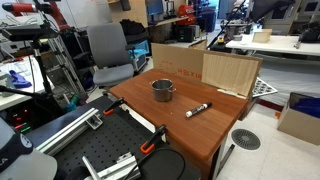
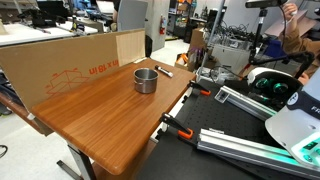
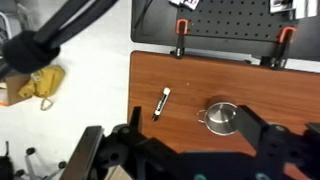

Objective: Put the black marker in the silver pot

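In an exterior view we see the marker [image 1: 198,109] lying on the table [image 1: 215,135], right of the pot [image 1: 163,90] and apart from it. In the wrist view the gripper [image 3: 192,145] has its jaws wide apart, empty.

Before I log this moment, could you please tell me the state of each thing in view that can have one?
black marker: lying flat on the wooden table, outside the pot, not touching it.
silver pot: upright, no lid, nothing visible inside.
tool: open, holding nothing, above the table.
orange clamps: gripping the table edge.
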